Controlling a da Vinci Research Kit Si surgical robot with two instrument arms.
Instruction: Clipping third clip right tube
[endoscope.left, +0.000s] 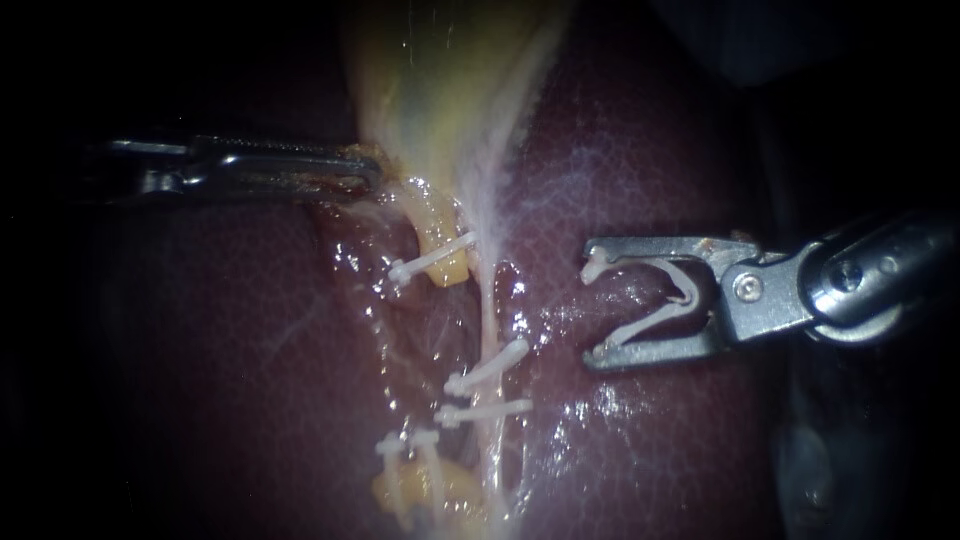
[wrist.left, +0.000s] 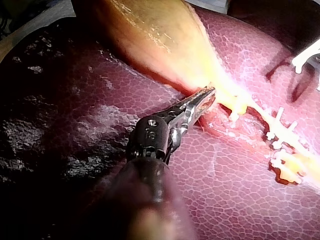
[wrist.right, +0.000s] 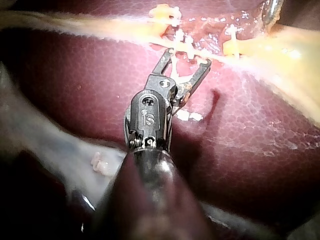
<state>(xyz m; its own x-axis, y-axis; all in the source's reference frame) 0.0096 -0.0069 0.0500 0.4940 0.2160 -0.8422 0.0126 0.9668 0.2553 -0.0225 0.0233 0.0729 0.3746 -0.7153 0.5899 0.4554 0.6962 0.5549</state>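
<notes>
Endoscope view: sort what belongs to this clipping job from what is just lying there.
Job: right instrument, jaws holding an open white plastic clip; thin pale right tube with two shut white clips; left instrument gripping the yellowish gallbladder.
Lying about: dark red liver; clipped yellow left tube.

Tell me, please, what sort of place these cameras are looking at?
Probably a surgical practice bench rather than an operating theatre: a bare liver, a pale tube bearing white clips, and my right tool holding a loaded clip between its jaws.
</notes>
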